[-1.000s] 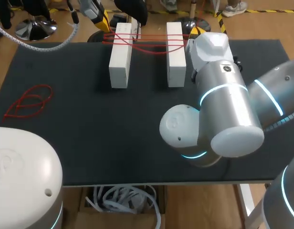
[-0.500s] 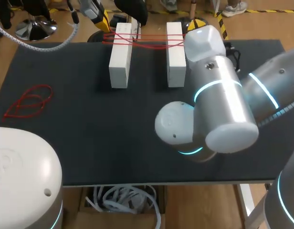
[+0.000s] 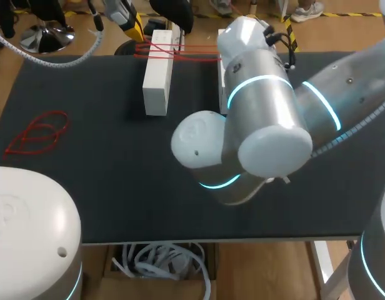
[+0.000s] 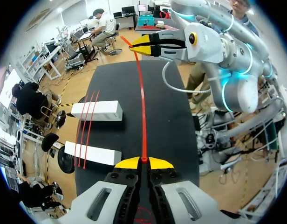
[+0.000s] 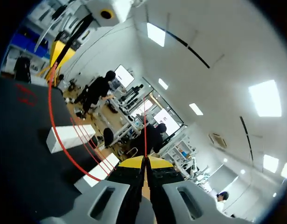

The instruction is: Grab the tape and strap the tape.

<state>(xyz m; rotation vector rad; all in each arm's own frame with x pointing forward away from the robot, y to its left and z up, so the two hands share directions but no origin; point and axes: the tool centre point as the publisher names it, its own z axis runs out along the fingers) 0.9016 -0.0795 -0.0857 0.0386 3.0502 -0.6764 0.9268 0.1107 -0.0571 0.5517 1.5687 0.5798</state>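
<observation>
Red tape (image 4: 142, 116) is held slack between left tool (image 4: 143, 162) and right tool (image 5: 144, 161). The right arm (image 3: 267, 119) has been swung over the white blocks (image 4: 96, 110), suggesting another wrap.

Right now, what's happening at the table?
Both arms are strapping two white blocks with red tape. The left fingers are shut on the tape, and the right fingers are shut on it further along, so it sags in a curve between them above the table. Several turns lie across the blocks. A spare red loop lies apart on the table, on the left arm's side.
</observation>
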